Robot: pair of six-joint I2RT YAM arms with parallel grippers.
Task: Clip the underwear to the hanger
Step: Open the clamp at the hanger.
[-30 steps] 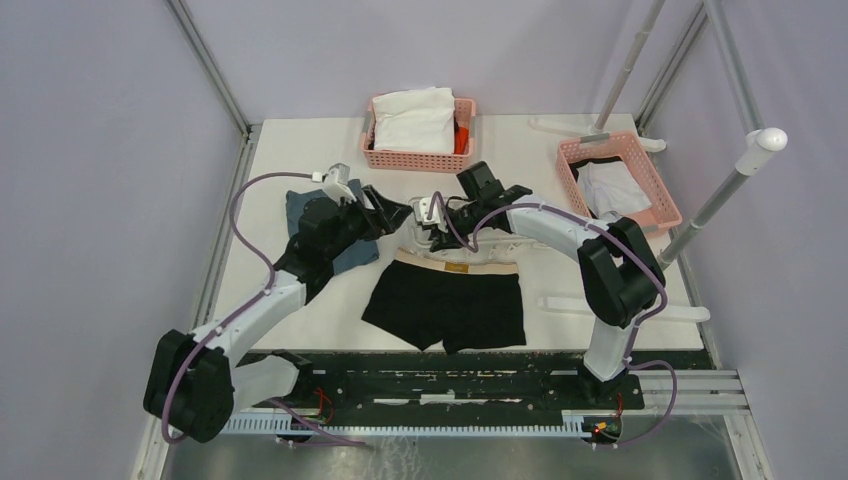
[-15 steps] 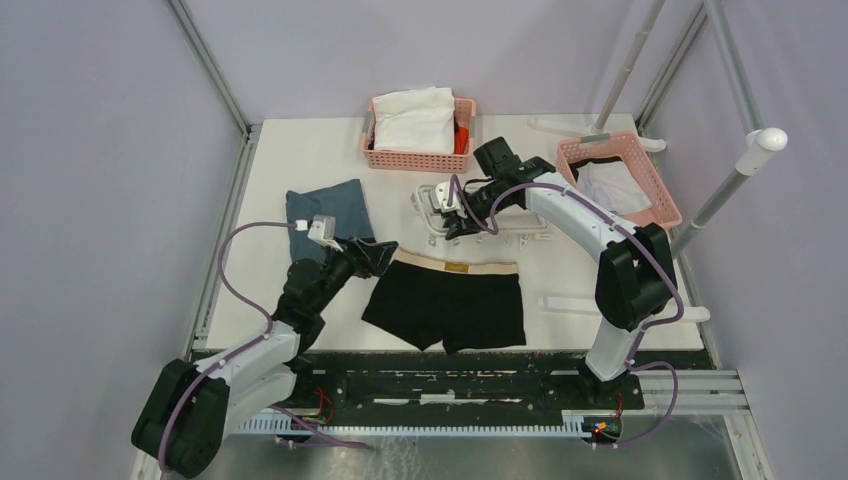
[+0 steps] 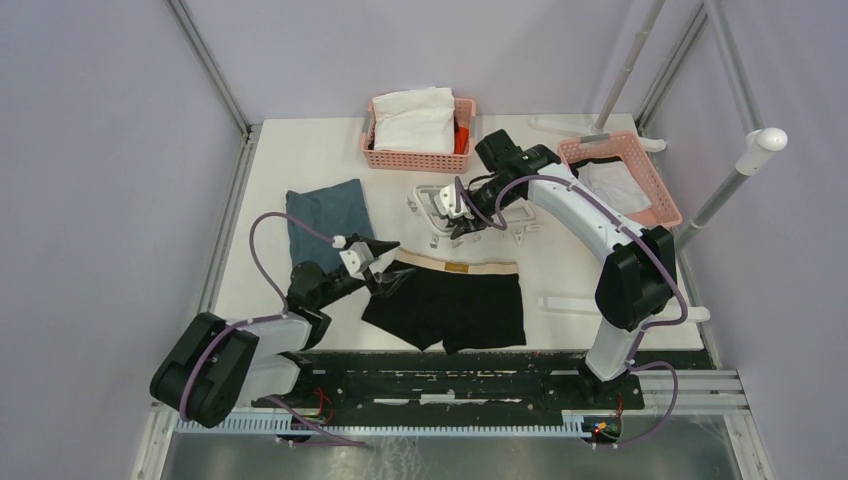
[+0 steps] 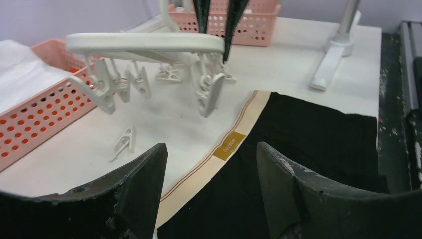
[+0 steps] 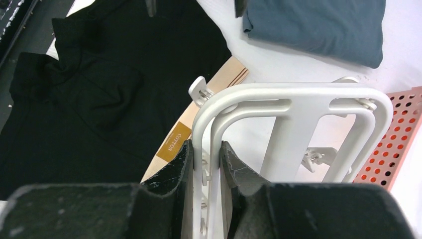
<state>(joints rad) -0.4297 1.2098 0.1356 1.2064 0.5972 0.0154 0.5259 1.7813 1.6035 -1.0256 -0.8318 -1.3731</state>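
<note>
Cloth (image 3: pixel 330 215), folded, blue-grey, far on the left; not part of this job. Beside it, left gripper (image 4: pixel 210 149) low over the white table (image 3: pixel 300 150), jaws spread apart and holding nothing, pointing level toward the raised hanger, above the left end of the beige waistband (image 3: pixel 455 266) of the black soft boxer briefs (image 3: pixel 450 305). Briefs flat near the front edge, not yet attached to anything. Just behind them, white plastic rectangular drying hanger (image 3: pixel 440 205) with dangling clips, raised off the table, one rail pinched tight between the fingers of the right gripper (image 5: pixel 204 154).

Probably the step in hand: bringing the left gripper to the hanger to grip it. For doing it well:
- Close onto the frame edge only.
- Pinch the frame itself, not the dangling clips.
- Move slowly toward the nearest rail.
- Keep the hanger steady and low, for an easy meeting of jaws and frame.

Danger: hanger sliding out of a shallow pinch.
</note>
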